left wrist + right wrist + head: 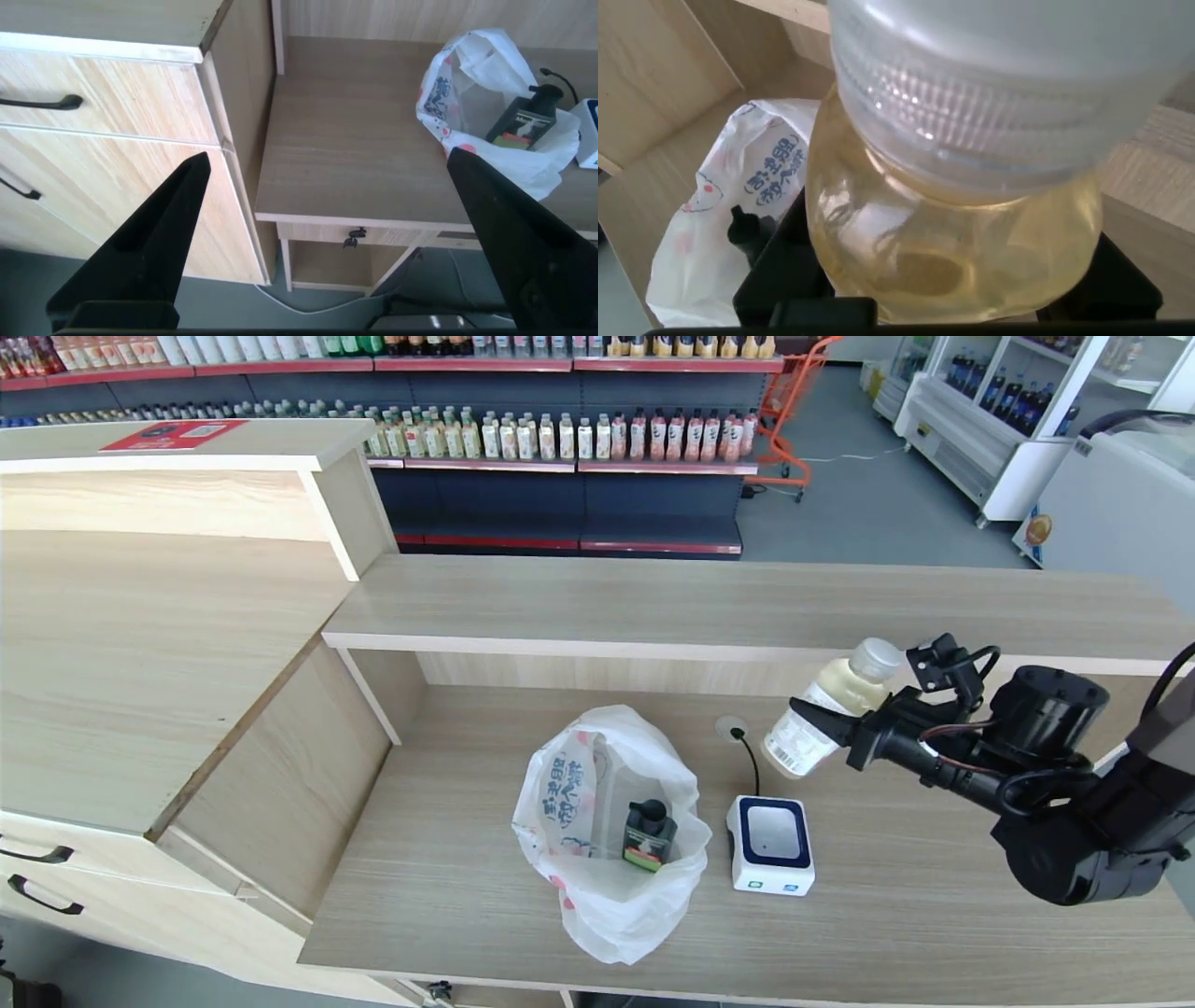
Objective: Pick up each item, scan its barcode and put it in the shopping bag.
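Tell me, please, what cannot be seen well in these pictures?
- Dark bottle, head view: its lower part is hidden by the shopping bag.
- Scanner, left wrist view: cut off by the picture's edge.
- Held bottle, right wrist view: its label lies behind its own cap and shoulder; head view: its barcode is too small to read.

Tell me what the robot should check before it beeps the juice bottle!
1. Grip on the bottle: ok, the right gripper has its fingers closed around it.
2. Aim of the barcode at the scanner: not yet; the label faces upward on the tilted bottle.
3. Glass of the scanner uncovered: ok.
4. Mouth of the shopping bag open: ok, with a dark bottle inside.
5. Room from the left gripper: ok, open and away from the bag.
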Tool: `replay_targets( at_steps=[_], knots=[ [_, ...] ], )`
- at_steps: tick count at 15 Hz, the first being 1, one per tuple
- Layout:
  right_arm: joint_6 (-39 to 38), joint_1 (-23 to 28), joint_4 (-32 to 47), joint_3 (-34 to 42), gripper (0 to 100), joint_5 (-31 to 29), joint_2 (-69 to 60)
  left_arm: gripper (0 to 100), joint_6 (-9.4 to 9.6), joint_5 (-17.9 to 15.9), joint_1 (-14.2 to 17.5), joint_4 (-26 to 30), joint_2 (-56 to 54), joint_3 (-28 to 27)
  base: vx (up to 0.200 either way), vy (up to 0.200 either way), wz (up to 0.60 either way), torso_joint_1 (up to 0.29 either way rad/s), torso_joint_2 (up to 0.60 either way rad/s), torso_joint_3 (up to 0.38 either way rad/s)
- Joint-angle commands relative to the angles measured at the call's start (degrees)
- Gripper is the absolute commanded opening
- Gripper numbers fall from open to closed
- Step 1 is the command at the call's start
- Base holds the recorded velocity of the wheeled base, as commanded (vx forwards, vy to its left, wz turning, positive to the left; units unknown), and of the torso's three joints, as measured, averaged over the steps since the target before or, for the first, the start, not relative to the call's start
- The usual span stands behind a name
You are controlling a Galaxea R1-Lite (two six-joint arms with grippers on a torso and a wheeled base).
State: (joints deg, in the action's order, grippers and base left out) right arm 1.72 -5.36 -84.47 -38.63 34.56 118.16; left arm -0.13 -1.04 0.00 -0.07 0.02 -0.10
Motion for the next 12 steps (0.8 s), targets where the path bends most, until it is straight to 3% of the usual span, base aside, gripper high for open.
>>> replay_targets(
  at_steps=[1,8,12],
  knots=[
    [-2.9,-3.8,0.1,2.1,0,-2.0,-1.0,100,-0.04,0.0,0.0,0.0,0.0,0.0,0.000,0.000,0.00,0.000,0.00,0.000],
    [-3.2,-10.5,3.8,2.0,0,-2.3,2.9,100,-0.04,0.0,0.0,0.0,0.0,0.0,0.000,0.000,0.00,0.000,0.00,0.000],
    [-0.8,-13.3,2.8,-0.3,0,-6.6,8.5,100,-0.04,0.0,0.0,0.0,0.0,0.0,0.000,0.000,0.00,0.000,0.00,0.000]
  ],
)
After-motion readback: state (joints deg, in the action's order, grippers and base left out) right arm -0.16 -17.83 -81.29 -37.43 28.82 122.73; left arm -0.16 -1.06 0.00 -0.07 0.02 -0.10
